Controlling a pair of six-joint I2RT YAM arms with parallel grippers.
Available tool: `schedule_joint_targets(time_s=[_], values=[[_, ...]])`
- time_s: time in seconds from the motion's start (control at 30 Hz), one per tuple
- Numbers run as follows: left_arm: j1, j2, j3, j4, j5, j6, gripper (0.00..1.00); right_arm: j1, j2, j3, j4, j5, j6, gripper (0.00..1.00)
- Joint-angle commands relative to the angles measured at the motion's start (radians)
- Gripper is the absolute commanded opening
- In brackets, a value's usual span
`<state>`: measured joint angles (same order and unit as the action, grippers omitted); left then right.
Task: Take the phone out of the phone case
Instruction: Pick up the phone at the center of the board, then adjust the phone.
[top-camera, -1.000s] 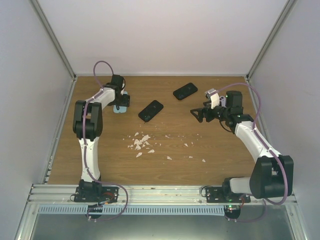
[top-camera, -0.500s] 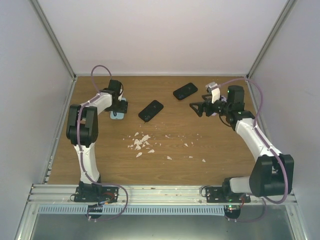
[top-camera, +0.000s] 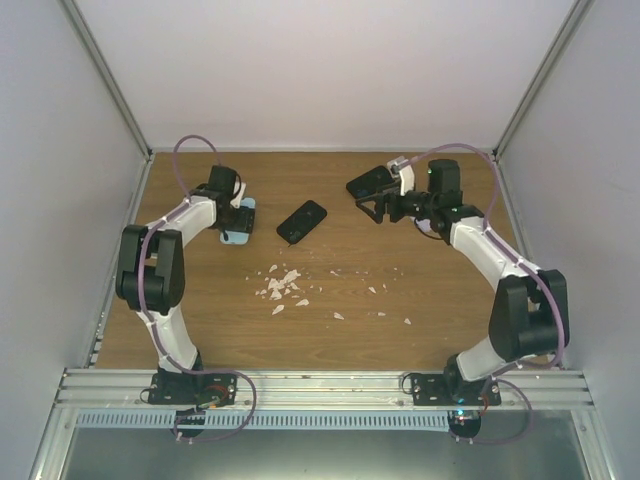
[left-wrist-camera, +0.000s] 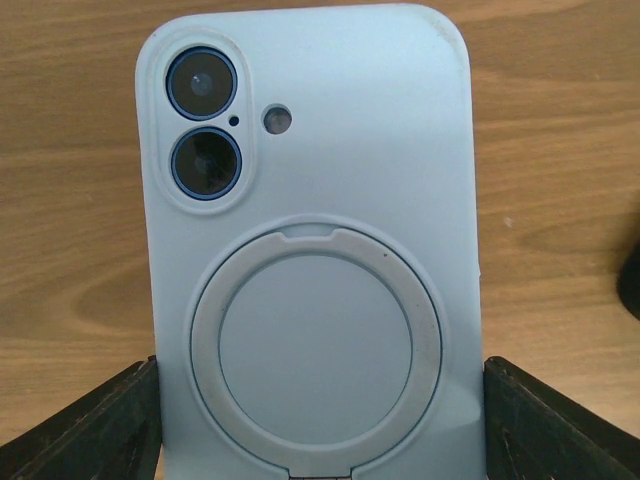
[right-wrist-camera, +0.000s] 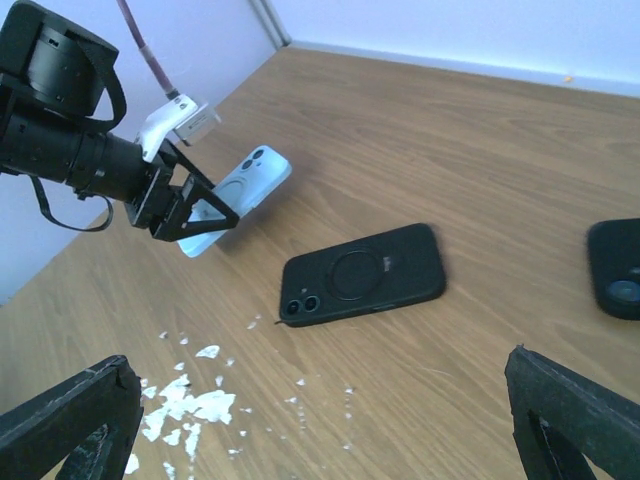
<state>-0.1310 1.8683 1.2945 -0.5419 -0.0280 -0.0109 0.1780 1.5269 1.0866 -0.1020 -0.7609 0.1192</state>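
A light blue phone case (left-wrist-camera: 310, 200) with a ring on its back fills the left wrist view; the phone's camera lenses (left-wrist-camera: 203, 125) show through its cutout, and the screen side is hidden. My left gripper (left-wrist-camera: 320, 425) is shut on the case's lower sides, one dark finger (left-wrist-camera: 90, 430) against each edge. From the right wrist view the case (right-wrist-camera: 240, 190) is tilted, with its lower end near the wood. In the top view the left gripper (top-camera: 237, 215) holds it at the far left. My right gripper (top-camera: 368, 205) is open and holds nothing.
Two black cased phones lie back up, one at mid table (top-camera: 302, 221) (right-wrist-camera: 365, 273) and one (top-camera: 371, 181) at the back by the right gripper. White scraps (top-camera: 282, 288) are scattered on the wood. Walls enclose the table on three sides.
The right gripper has swung left and toward the back, up to the rear black phone. The left arm has shifted slightly left with the blue case still in its grip.
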Motion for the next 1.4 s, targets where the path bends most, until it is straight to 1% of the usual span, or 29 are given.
schedule_joint_targets(time_s=[0.0, 0.13, 0.27, 0.4, 0.5, 0.8, 1.0, 1.1, 1.2, 1.27, 1.37], values=[[-0.022, -0.099, -0.058, 0.099, 0.071, 0.043, 0.66, 0.053, 0.034, 0.035, 0.032, -0.028, 0.053, 1.0], [-0.061, -0.174, -0.11, 0.136, 0.106, 0.069, 0.66, 0.082, 0.097, 0.064, 0.043, -0.046, 0.132, 1.0], [-0.109, -0.231, -0.129, 0.152, 0.132, 0.077, 0.65, 0.095, 0.181, 0.113, 0.056, -0.104, 0.266, 1.0], [-0.168, -0.285, -0.152, 0.186, 0.159, 0.077, 0.65, 0.103, 0.229, 0.135, 0.096, -0.169, 0.409, 0.99], [-0.22, -0.304, -0.148, 0.2, 0.155, 0.084, 0.65, 0.11, 0.251, 0.137, 0.128, -0.196, 0.473, 1.0], [-0.336, -0.328, -0.124, 0.231, 0.157, 0.092, 0.65, 0.135, 0.292, 0.118, 0.188, -0.246, 0.563, 1.0], [-0.384, -0.328, -0.1, 0.239, 0.155, 0.094, 0.65, 0.148, 0.323, 0.111, 0.205, -0.247, 0.612, 0.99], [-0.405, -0.328, -0.093, 0.243, 0.156, 0.097, 0.65, 0.155, 0.333, 0.118, 0.218, -0.258, 0.627, 0.93], [-0.421, -0.336, -0.089, 0.25, 0.159, 0.098, 0.65, 0.161, 0.339, 0.125, 0.229, -0.278, 0.636, 0.84], [-0.434, -0.343, -0.089, 0.261, 0.163, 0.097, 0.65, 0.164, 0.345, 0.123, 0.242, -0.289, 0.652, 0.76], [-0.459, -0.35, -0.087, 0.264, 0.154, 0.104, 0.65, 0.167, 0.356, 0.114, 0.286, -0.322, 0.702, 0.61]])
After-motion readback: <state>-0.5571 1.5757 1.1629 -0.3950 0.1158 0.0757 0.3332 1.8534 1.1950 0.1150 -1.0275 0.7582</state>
